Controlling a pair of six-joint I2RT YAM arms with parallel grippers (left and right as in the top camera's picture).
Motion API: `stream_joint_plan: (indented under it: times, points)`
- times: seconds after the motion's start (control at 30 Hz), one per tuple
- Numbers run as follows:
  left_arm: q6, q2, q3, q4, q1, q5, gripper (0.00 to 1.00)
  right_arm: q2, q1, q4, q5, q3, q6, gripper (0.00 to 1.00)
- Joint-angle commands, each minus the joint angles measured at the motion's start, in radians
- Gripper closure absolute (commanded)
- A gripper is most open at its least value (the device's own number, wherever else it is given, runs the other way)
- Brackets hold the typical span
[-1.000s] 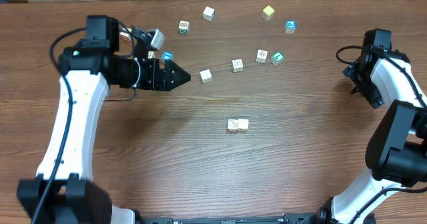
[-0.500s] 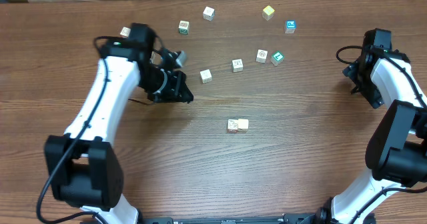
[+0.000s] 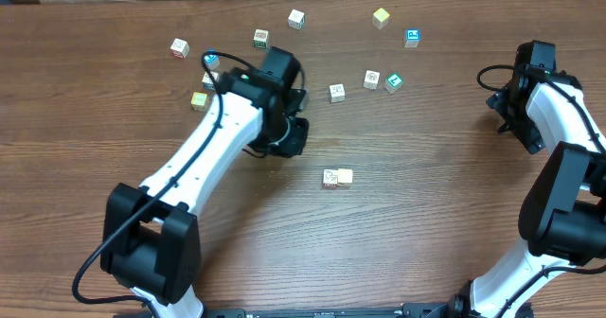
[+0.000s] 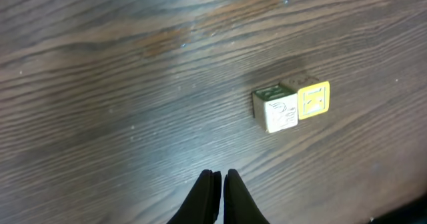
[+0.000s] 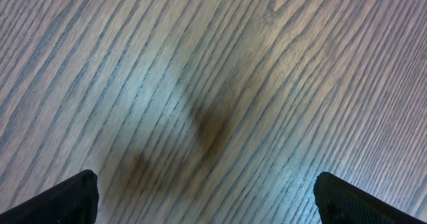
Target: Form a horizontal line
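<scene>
The horizontal line shows as a short row of two touching cubes at the table's middle: a whitish printed cube (image 3: 329, 178) on the left and a pale yellow one (image 3: 346, 176) on the right. In the left wrist view the same whitish cube (image 4: 280, 111) and yellow cube (image 4: 313, 100) lie ahead and to the right of my fingers. My left gripper (image 3: 292, 138) (image 4: 219, 175) is shut with nothing between its fingers, up and left of the pair. My right gripper (image 5: 208, 201) hangs open over bare wood at the table's right edge (image 3: 504, 100).
Loose cubes lie scattered along the back: white ones (image 3: 179, 47) (image 3: 296, 19) (image 3: 337, 93) (image 3: 371, 79), yellowish ones (image 3: 199, 100) (image 3: 381, 17), a blue-marked one (image 3: 412, 37) and green-marked ones (image 3: 261, 39) (image 3: 393, 82). The left arm (image 3: 218, 138) crosses the left half.
My left arm has swung right and down towards the table's middle. The white cube that lay just right of it is now covered by the arm. The right arm has not moved.
</scene>
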Motion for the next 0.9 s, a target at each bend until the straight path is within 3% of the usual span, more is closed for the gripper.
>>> stream_joint_plan:
  times: [0.0,0.4,0.57,0.87]
  points:
    - [-0.075,0.017,0.011,0.021,-0.035,-0.094,0.96,0.014,0.001,0.002,0.011,0.020,-0.001,0.00]
    - [-0.132,0.063,0.001,0.321,-0.101,-0.122,0.96,0.014,0.001,0.002,0.011,0.020,-0.001,0.00]
    - [-0.187,0.132,0.001,0.373,-0.123,-0.121,0.96,0.014,0.001,0.002,0.011,0.020,-0.001,0.00]
    - [-0.173,0.239,0.001,0.470,-0.170,-0.111,0.96,0.014,0.001,0.002,0.011,0.020,-0.001,0.00]
